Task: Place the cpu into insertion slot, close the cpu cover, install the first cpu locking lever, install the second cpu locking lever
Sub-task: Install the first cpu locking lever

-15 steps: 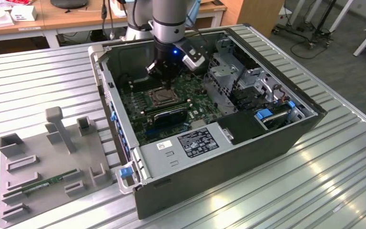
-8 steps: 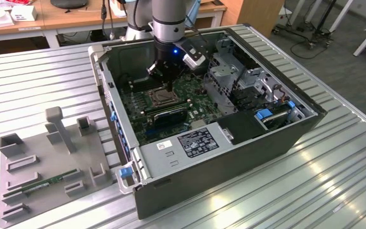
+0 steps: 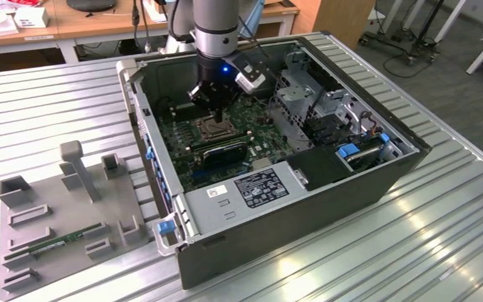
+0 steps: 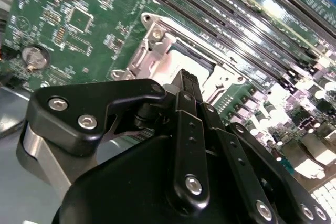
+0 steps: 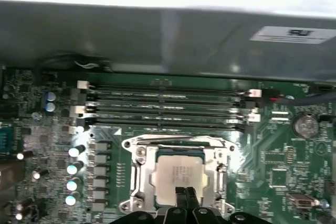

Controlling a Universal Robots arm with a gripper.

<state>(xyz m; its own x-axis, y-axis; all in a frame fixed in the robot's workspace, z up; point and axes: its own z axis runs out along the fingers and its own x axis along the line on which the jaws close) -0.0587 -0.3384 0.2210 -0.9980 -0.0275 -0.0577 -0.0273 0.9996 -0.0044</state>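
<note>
Cpu (image 5: 179, 174) lies seated beneath the cpu cover (image 5: 140, 174), just ahead of the fingers (image 5: 181, 199), which are clenched empty, probably to form one narrow pushing tip.

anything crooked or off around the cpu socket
Nothing stands out: the small square silver-tan cpu lies flat and straight inside the window of the thin silvery cpu cover, with the black gripper over its edge.

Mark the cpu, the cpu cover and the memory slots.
cpu (image 5: 176, 174), first wrist view, its metal top.
cpu cover (image 5: 140, 178), first wrist view, frame bar beside the cpu.
memory slots (image 5: 163, 103), first wrist view, one slot's middle.
</note>
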